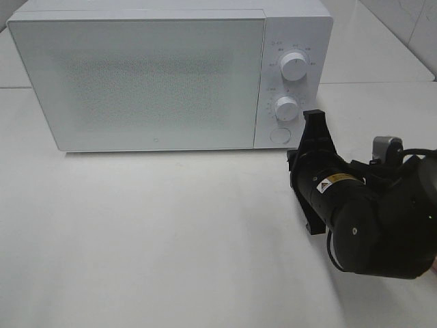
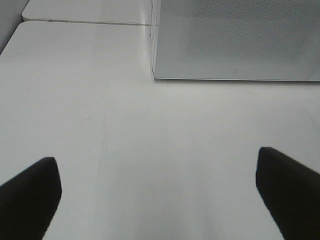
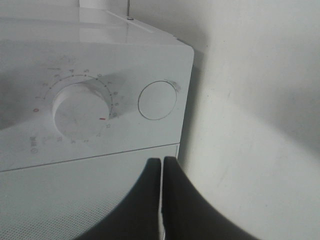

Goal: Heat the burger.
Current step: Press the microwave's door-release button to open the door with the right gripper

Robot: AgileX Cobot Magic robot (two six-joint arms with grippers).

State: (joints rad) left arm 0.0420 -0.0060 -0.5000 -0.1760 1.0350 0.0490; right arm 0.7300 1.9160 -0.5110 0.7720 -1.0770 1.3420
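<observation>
left tool (image 2: pixel 156 157): spread wide, empty, over white desk (image 1: pixel 171 239) | right tool (image 3: pixel 161 161): pressed shut, holding nothing, near round white button (image 3: pixel 156 101) of boxy white microwave (image 1: pixel 136 75), door closed | burger: cannot tell where

Black right gripper (image 3: pixel 161 165) — tapered jaws, warning label (image 1: pixel 332 182)

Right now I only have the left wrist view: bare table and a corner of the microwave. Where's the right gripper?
Observer: The right gripper is shut, its tips close to the round button on the microwave.
Operator: Is the door open?
Observer: No, the door is shut across the whole front.
Operator: Any burger outside?
Observer: No burger shows in any view.
</observation>
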